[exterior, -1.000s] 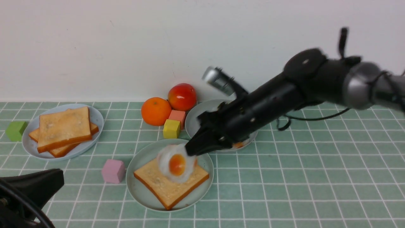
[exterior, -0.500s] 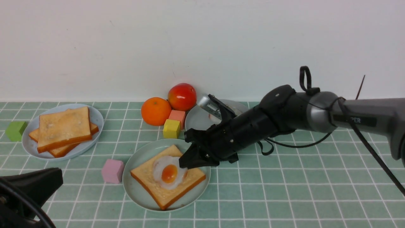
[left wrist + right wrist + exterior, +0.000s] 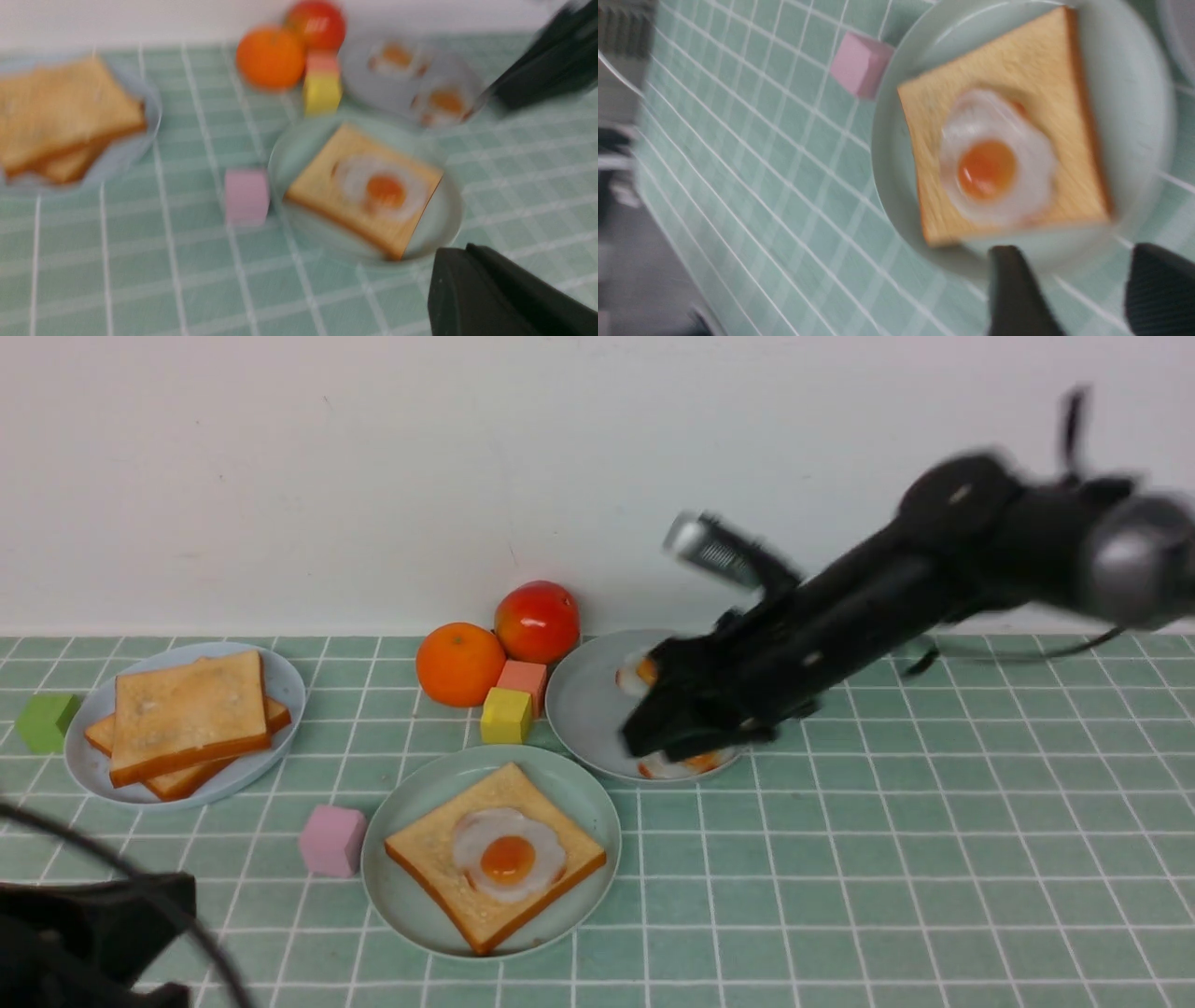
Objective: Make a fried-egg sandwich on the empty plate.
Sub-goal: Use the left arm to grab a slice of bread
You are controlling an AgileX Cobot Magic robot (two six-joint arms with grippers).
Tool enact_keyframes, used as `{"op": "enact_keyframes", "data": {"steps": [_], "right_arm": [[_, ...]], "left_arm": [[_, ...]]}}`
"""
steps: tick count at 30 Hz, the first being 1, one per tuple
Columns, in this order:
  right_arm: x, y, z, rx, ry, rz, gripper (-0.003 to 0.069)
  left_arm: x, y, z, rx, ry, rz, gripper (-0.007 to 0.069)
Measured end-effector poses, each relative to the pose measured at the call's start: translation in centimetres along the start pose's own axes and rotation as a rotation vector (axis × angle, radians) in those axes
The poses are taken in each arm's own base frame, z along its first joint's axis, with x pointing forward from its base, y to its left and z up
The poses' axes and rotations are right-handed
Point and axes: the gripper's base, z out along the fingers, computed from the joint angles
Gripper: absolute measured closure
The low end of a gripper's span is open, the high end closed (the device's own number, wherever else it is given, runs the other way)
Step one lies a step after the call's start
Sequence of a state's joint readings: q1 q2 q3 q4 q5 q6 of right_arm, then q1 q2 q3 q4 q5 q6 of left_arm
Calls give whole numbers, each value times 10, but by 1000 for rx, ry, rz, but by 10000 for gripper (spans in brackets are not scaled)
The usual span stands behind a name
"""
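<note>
The empty plate, round and mint-green (image 3: pixel 401 896), holds one golden toast slice (image 3: pixel 439 859) with a white fried egg (image 3: pixel 507 857) lying uncovered on top. My right gripper (image 3: pixel 644 742) is open and empty, raised above the grey plate, back and right of the egg. In the right wrist view its fingers (image 3: pixel 1073 261) stand apart just off the plate's rim (image 3: pixel 1134 116), with the egg (image 3: pixel 994 163) beyond. My left gripper (image 3: pixel 93 933) is low at the front left; in the left wrist view (image 3: pixel 460 254) its fingers lie together.
A pale blue plate (image 3: pixel 93 770) at the left holds stacked toast slices (image 3: pixel 187 714). A grey plate (image 3: pixel 583 709) holds more eggs (image 3: pixel 691 763). An orange (image 3: pixel 460 663), a red fruit (image 3: pixel 537 621) and yellow (image 3: pixel 507 716), salmon (image 3: pixel 523 677), pink (image 3: pixel 333 840) and green (image 3: pixel 45 721) cubes lie around.
My right gripper laid the egg on the toast, let go, and drew back up and to the right over the grey plate. The left arm shifted slightly.
</note>
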State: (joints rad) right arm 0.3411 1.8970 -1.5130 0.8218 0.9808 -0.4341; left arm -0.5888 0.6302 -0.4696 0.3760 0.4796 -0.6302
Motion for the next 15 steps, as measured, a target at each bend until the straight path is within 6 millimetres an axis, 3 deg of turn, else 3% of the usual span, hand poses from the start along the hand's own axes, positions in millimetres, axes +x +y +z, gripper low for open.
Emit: {"op": "enact_keyframes", "data": {"steps": [3, 6, 11, 12, 15], "right_arm": [[22, 37, -61, 175, -6, -138, 571], [49, 60, -93, 274, -35, -191, 662], [94, 82, -131, 352, -112, -234, 667], [94, 82, -131, 352, -112, -234, 667], [118, 89, -150, 369, -158, -257, 658]], "left_arm": [[-17, -8, 21, -47, 120, -14, 611], [-37, -17, 47, -87, 209, 32, 638], [-61, -21, 94, -171, 329, 110, 638], [-61, -18, 98, -182, 340, 108, 638], [-77, 5, 123, -235, 374, 96, 638]]}}
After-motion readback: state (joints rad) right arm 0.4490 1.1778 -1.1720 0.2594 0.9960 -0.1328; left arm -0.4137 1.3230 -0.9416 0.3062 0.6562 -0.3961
